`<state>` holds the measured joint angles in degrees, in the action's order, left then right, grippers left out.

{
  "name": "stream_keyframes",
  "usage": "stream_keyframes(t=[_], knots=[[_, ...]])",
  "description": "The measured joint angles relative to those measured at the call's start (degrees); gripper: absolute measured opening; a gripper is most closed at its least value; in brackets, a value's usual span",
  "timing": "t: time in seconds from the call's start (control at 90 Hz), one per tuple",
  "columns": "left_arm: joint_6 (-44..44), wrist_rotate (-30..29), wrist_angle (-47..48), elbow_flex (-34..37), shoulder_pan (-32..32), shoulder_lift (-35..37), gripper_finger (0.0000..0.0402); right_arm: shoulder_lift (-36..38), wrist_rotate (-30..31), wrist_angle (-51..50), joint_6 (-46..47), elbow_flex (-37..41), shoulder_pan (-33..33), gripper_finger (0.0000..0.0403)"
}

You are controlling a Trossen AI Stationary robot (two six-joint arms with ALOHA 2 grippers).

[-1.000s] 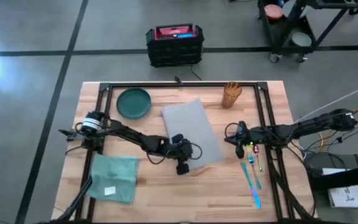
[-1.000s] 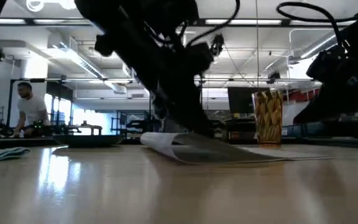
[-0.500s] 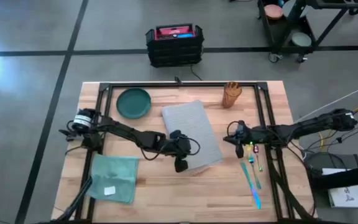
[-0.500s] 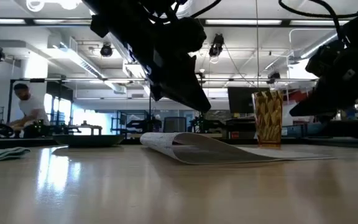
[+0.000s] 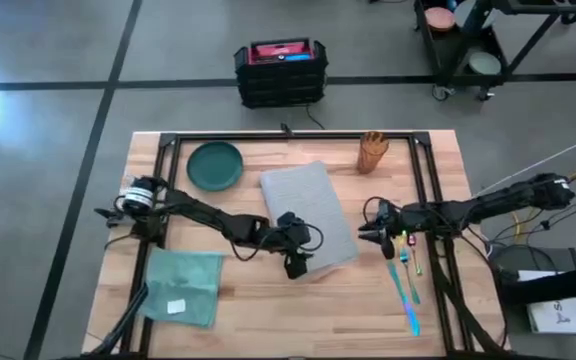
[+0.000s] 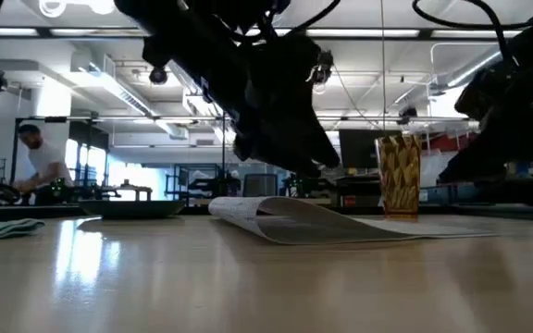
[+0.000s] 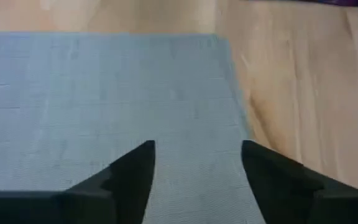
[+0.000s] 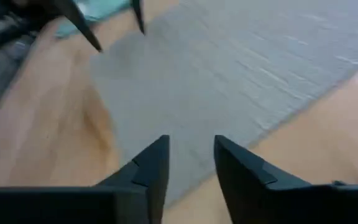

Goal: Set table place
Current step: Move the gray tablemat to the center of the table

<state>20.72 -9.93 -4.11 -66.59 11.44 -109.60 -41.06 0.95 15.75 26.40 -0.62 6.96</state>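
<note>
On the table (image 5: pixel 248 300), only the mat (image 5: pixel 308 210) is out, askew, with an edge curled; plate (image 5: pixel 215 164), napkin (image 5: pixel 182 286) and cutlery (image 5: pixel 405 280) remain unplaced, while the left gripper (image 5: pixel 296 262) and right gripper (image 5: pixel 366 235) hover beside the mat, jaws parted and empty.

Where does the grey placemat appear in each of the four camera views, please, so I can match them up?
High view: grey placemat lies at table centre, between the two arms.
Low view: it is the low, curled sheet on the tabletop at mid-frame.
Left wrist view: it fills most of the picture, beyond the left gripper.
Right wrist view: it spans the upper middle and right, beyond the right gripper.
Shared landmark: the light wooden table.
</note>
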Motion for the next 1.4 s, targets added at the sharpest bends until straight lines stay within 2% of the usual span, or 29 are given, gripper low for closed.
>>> stream_keyframes(t=[0.233,0.389,0.6,0.8,1.011,1.133,1.311,1.4], knots=[[0.85,-1.82,0.14,-2.73,1.89,-1.38,0.0229,-2.49,0.27,2.44,-2.21,0.0,4.86,0.0177],[1.19,-2.17,0.3,-3.39,2.19,-1.38,0.0216,-4.02,0.52,2.7,-2.48,0.0,6.61,0.0181],[1.46,-3.92,0.02,-3.56,3.13,-2.19,0.0221,-5.64,0.55,3.14,-3.42,0.0,9.11,0.0181],[1.37,-4.34,1.14,-8.62,3.76,-7.87,0.0229,-7.33,0.64,3.44,-3.47,0.0,12.36,0.0181],[-0.25,-4.44,18.07,-19.0,4.05,-13.03,0.0218,-11.43,3.42,8.37,-4.62,0.0,14.15,0.0181],[-0.27,-4.52,26.62,-22.39,4.22,-14.21,0.0216,-14.68,3.85,11.98,-5.78,0.0,14.17,0.0181],[-0.45,-6.82,29.63,-22.95,4.42,-13.68,0.0216,-18.21,5.27,13.69,-6.59,-0.01,14.17,0.0181],[-0.51,-4.67,29.8,-22.95,4.4,-13.58,0.021,-19.54,5.27,13.56,-6.85,-0.11,14.17,0.0181]])
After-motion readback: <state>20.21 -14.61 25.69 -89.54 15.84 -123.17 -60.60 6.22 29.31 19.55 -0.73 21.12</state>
